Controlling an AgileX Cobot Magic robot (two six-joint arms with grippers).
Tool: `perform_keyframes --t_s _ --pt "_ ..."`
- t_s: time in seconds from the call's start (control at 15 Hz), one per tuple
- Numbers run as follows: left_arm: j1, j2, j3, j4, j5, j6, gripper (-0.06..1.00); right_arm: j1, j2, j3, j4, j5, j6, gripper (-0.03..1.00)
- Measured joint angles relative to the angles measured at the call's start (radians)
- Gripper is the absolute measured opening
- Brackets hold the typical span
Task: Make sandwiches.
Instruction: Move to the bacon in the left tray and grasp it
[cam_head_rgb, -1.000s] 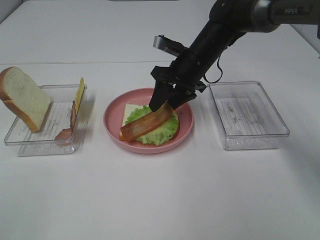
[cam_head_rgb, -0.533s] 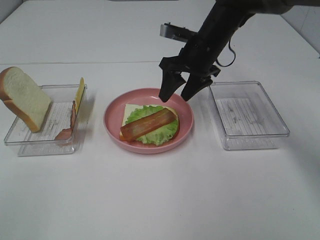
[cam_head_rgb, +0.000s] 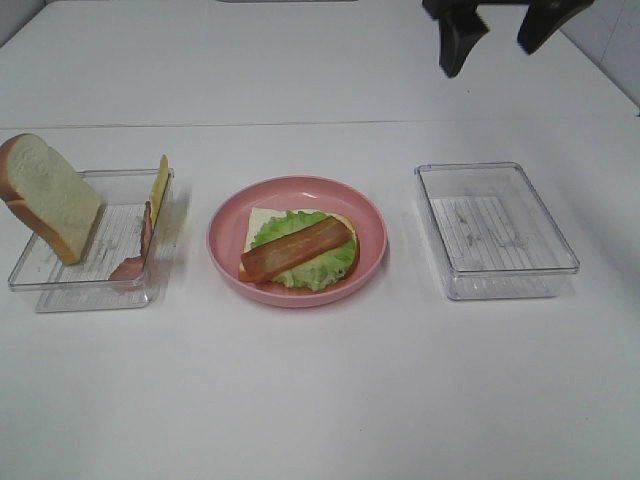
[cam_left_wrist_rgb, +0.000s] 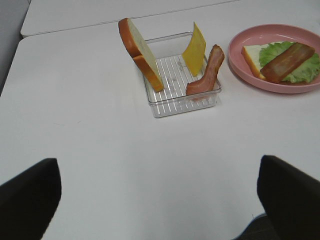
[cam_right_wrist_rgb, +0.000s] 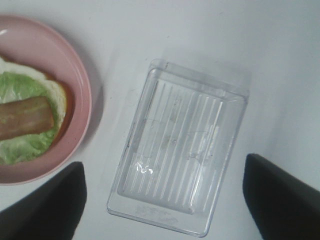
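The black right gripper (cam_head_rgb: 492, 48) had lifted high, jaws spread and empty, well apart from the bread, lettuce and bacon sandwich (cam_head_rgb: 300, 248) lying on the round pink plate (cam_head_rgb: 300, 190).

Food and dishes
Two clear trays (cam_head_rgb: 110, 235) (cam_head_rgb: 497, 230), one pink plate (cam_head_rgb: 370, 215), two white bread slices (cam_head_rgb: 50, 195) (cam_head_rgb: 262, 220), two bacon strips (cam_head_rgb: 298, 248) (cam_left_wrist_rgb: 207, 72), one yellow cheese square (cam_left_wrist_rgb: 195, 47), one lettuce leaf (cam_head_rgb: 330, 265).

1. No legible text, label, brand, number or sign appears in any of the three views.
2. Clear tray (cam_right_wrist_rgb: 175, 150) by the right edge of the table (cam_head_rgb: 320, 400): faint moulded marks near one rim, too blurred to read.
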Motion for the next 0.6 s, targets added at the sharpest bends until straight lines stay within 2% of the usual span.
perform_keyframes --t_s 0.27,0.47,0.6 --pt "0.0 0.0 0.0 0.0 0.0 0.0 0.99 0.0 -0.193 0.0 -0.046 0.002 0.076 0.83" --pt "0.0 0.0 0.0 0.0 0.0 0.0 0.99 0.0 -0.38 0.006 -0.067 0.002 0.082 0.95" --pt "0.0 0.0 0.0 0.0 0.0 0.0 0.99 0.0 -0.491 0.045 -0.071 0.002 0.081 0.97"
